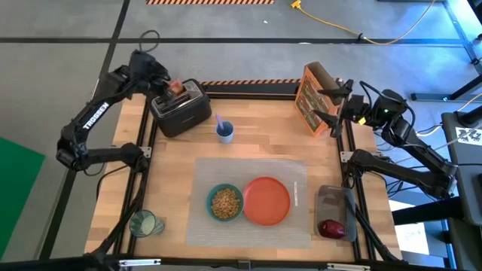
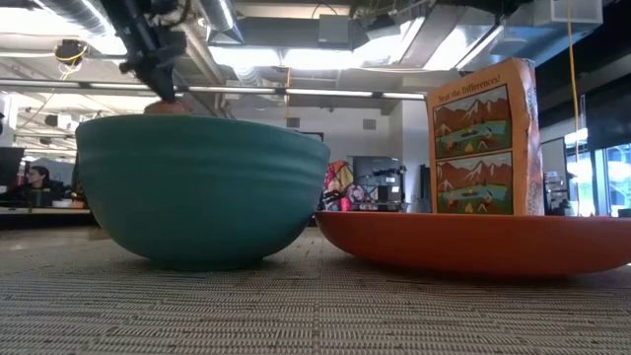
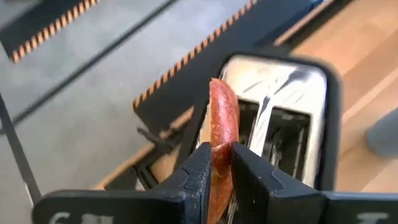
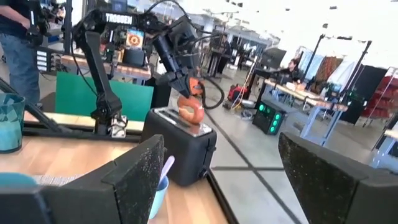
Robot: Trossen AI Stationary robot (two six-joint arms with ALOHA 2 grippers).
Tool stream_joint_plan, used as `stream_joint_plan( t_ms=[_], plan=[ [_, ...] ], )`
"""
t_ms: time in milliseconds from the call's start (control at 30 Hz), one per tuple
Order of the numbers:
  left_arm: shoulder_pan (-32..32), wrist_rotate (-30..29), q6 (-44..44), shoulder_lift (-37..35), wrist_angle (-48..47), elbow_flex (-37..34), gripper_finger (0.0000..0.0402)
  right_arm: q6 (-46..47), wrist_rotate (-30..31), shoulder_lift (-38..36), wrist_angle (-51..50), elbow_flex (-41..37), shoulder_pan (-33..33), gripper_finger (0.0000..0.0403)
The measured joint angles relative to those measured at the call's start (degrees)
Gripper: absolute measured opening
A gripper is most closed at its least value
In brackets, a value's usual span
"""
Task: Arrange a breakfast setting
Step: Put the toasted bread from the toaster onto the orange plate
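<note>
At the far left corner of the wooden counter [image 1: 248,147], the left pincer [image 3: 222,167] is closed on the brown toast slice [image 3: 222,127], just above the black and silver toaster [image 1: 181,108]. The toast is light, stiff and probably crumbly, so holding its upper edge seems best. The grey translucent rectangular placemat [image 1: 252,226] lies near the middle. At the far right, the right pincer [image 4: 217,171] waits wide open. An open office lies behind.

Overhead and both wrist views share the toaster [image 1: 181,108].

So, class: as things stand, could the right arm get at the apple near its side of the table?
Probably yes. The apple lies on the right edge beside the placemat, uncovered, and the right gripper hangs empty, jaws open.
</note>
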Motion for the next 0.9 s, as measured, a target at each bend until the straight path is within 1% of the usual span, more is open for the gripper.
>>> stream_joint_plan(
  t_ms=[167,300,433,467,500,533,633,700,767,900],
  plan=[
    [-1.6,1.6,0.5,-1.2,-1.5,4.6,0.0052,0.0,-0.3,-1.2,1.4,0.0,0.0,0.0305],
    [-3.4,9.3,1.9,-2.6,-1.0,7.0,0.0052,1.6,-2.8,-1.4,1.6,0.0,0.0,0.0305],
    [-7.2,18.6,3.1,-3.1,3.2,6.4,0.0052,1.7,-5.7,-1.2,1.8,0.0,0.0,0.0305],
    [-8.5,19.8,3.0,-3.1,4.0,6.1,0.0052,1.7,-5.9,-1.2,2.1,0.0,0.0,0.0305],
    [-9.8,19.3,3.0,-3.0,4.3,6.1,0.0052,1.7,-5.9,-1.2,2.4,0.0,0.0,0.0305],
    [-11.1,17.0,2.9,-3.0,4.5,6.1,0.0052,1.9,-6.0,-1.2,2.5,0.0,0.0,0.0305],
    [-14.0,5.3,3.3,-3.0,4.3,6.1,0.0052,3.4,-6.4,-1.2,2.3,0.0,0.0,0.0305],
    [-15.1,0.2,3.2,-3.0,3.4,6.1,0.0052,4.5,-6.4,-1.4,1.6,0.0,0.0,0.0305],
    [-15.6,-1.8,3.3,-3.0,2.1,6.1,0.0052,4.6,-6.4,-1.7,0.8,0.0,0.0,0.0305],
    [-15.7,-2.6,4.0,-3.0,1.7,6.0,0.0064,4.6,-6.4,-2.0,-0.5,0.0,0.0,0.0305]
  ],
)
